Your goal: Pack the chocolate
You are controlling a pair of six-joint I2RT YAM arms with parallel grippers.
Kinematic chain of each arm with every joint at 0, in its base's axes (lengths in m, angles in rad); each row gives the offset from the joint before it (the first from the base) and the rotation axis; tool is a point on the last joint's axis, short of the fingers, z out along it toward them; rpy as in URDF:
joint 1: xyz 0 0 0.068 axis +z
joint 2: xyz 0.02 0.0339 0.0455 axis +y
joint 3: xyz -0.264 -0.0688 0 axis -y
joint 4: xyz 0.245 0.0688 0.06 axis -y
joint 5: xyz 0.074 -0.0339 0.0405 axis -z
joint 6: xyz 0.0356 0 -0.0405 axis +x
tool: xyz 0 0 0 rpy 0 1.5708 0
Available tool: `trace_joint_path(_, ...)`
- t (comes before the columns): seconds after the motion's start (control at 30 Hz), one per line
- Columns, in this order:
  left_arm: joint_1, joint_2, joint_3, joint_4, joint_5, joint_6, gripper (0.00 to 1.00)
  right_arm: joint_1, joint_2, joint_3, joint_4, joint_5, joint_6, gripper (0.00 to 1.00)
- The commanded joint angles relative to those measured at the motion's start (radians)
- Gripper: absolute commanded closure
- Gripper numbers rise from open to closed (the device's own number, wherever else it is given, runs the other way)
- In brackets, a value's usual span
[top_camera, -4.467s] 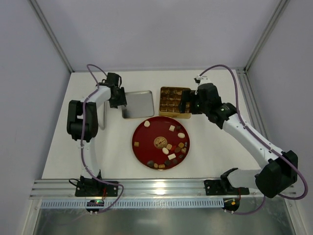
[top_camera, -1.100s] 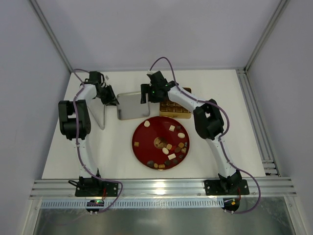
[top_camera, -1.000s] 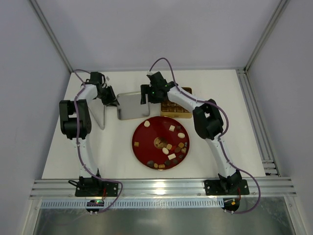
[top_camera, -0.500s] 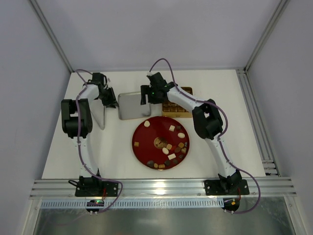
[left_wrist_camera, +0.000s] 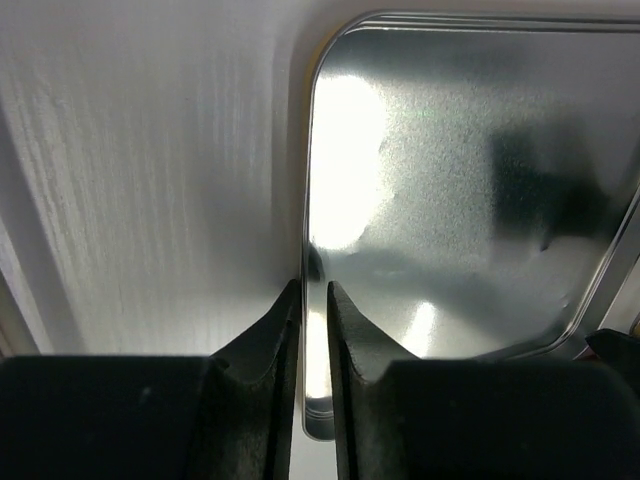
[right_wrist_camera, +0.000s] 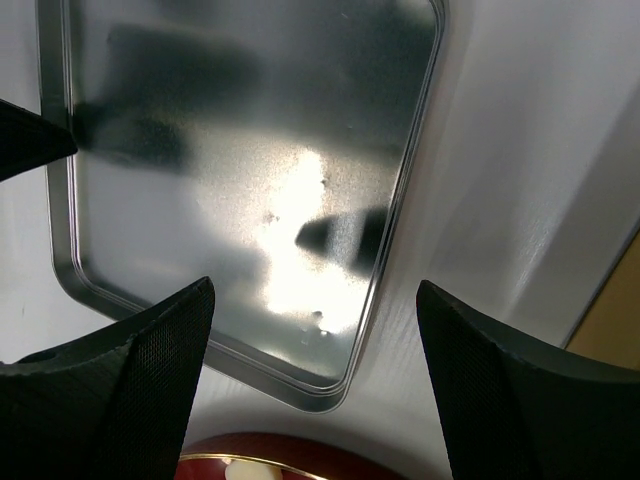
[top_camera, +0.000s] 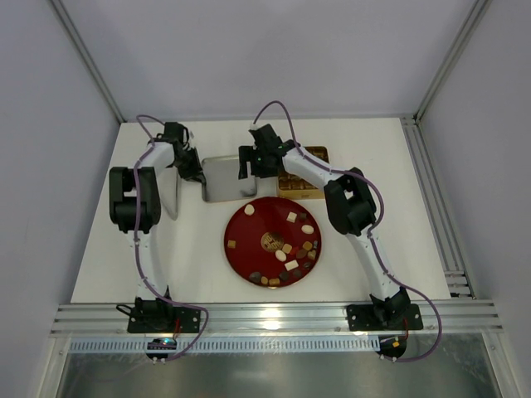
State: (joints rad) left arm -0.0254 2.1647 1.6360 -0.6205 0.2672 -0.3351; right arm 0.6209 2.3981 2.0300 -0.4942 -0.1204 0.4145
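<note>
On the red plate (top_camera: 249, 240) at the middle of the counter (top_camera: 373, 232) lay all the chocolate (top_camera: 287, 248). Most pieces crowded the plate's rim from 3 to 6 o'clock, with single ones at 9 and 11. The gold tin (top_camera: 297, 187) sat at 1 o'clock from the plate, partly under the right arm, and a metal tray (top_camera: 228, 181) lay at 11.

The left end effector (left_wrist_camera: 312, 310) was nearly closed, apparently pinching the tray's left rim. The right end effector (right_wrist_camera: 315, 290) hung over the tray with its jaws wide apart, holding nothing.

The pieces looked light and stiff, but smooth enough to skid on the glossy plate, and easily scuffed or cracked. Each would probably be best taken from above, across its narrow sides, with a gentle squeeze. The lone pieces offered more finger room than the crowded ones.
</note>
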Motion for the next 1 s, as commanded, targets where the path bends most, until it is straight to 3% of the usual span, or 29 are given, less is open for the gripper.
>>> trace_joint_path(0.0,-0.007,0.021,0.033,-0.004,-0.019,0.01,0.85,0.007,0.009,0.05,0.016,-0.01,0.007,0.18)
trace_joint_path(0.13,-0.007,0.033,0.039,-0.01,-0.026,0.016,1.0,0.005,0.019,0.067,0.008,-0.01,0.007,0.18)
trace_joint_path(0.53,0.07,0.044,0.081,-0.041,0.168,0.01,1.0,0.005,0.021,0.108,-0.024,0.021,-0.006,0.18)
trace_joint_path(0.97,0.101,0.061,0.099,-0.067,0.257,0.007,1.0,0.005,0.055,0.164,-0.06,0.038,0.009,0.21)
